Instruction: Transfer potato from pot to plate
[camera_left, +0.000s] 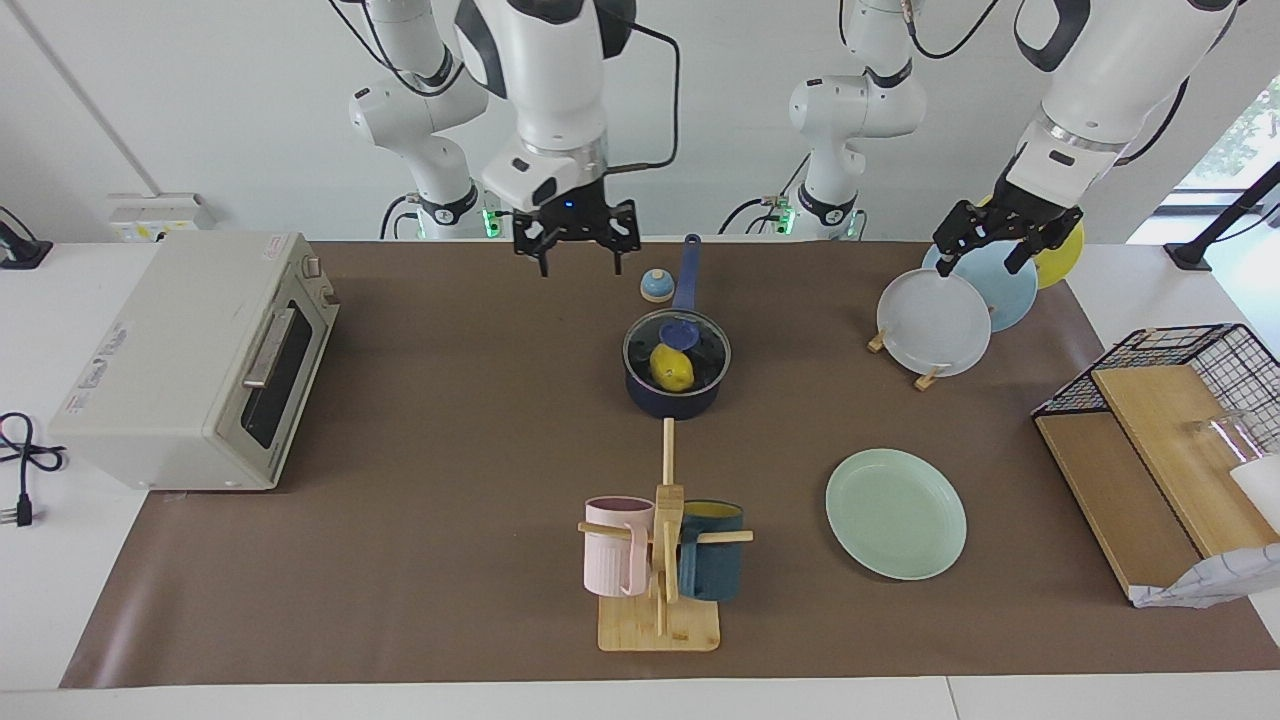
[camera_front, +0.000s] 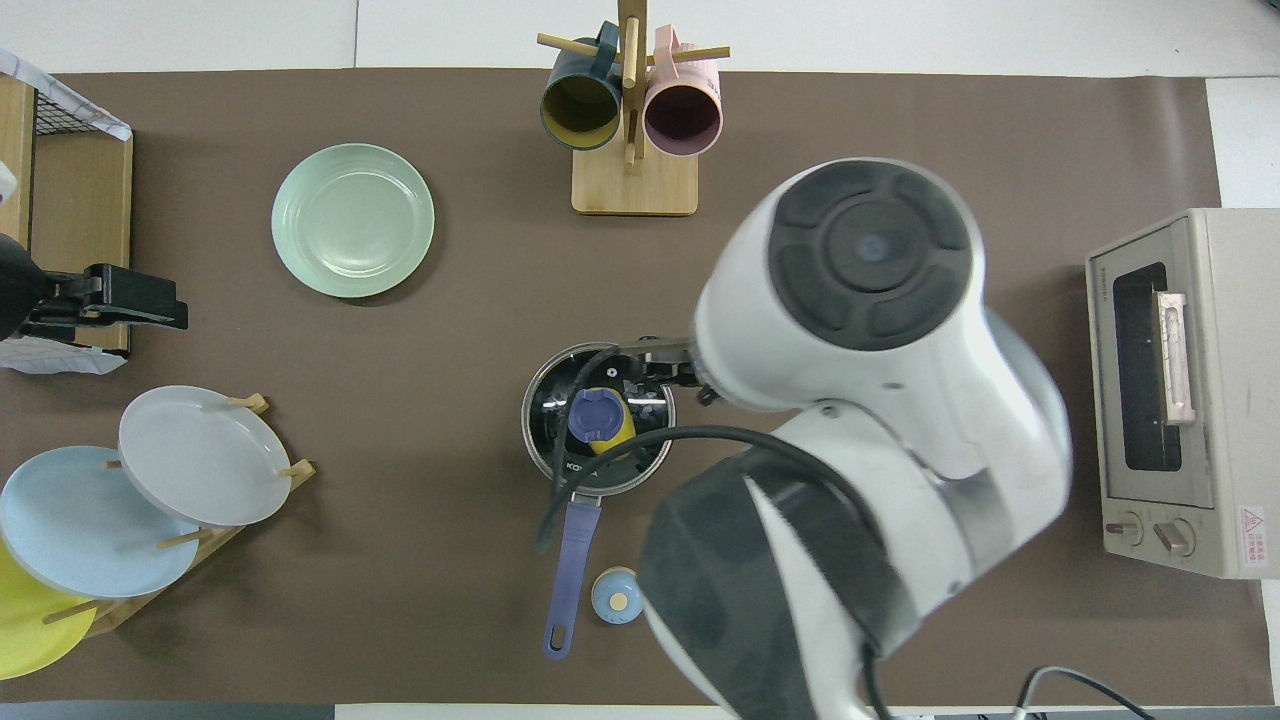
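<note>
Potato (camera_left: 672, 368) is sitting inside the pot (camera_left: 677, 385), under a glass lid (camera_left: 700, 340) with a blue knob (camera_left: 679, 331), below the right gripper (camera_left: 577, 240) and toward the left arm's end. That gripper is hanging empty in the air, fingers spread wide and pointing down, over the pot's rim, clear of the pot handle (camera_left: 687, 272) and a small blue timer (camera_left: 656, 286). In the overhead view its arm is covering a small part of the pot. The left gripper (camera_left: 993, 236) is also wide open, holding nothing, and is waiting over the plate rack (camera_left: 931, 377).

Risks, as I judge them: the lid is covering the potato, so a reach straight down would be striking glass; the knob has to be gripped first. A shallow pinch on that knob could be letting the lid slip and fall. The handle and timer are lying close below, so a low sweep could be knocking either.

The pot is holding only the potato. The green plate (camera_left: 896, 513), well apart from the right gripper toward the left arm's end, is lying bare. The rack is holding a grey-white plate (camera_left: 934, 322), a light blue one (camera_left: 1005, 283) and a yellow one (camera_left: 1062, 255).
</note>
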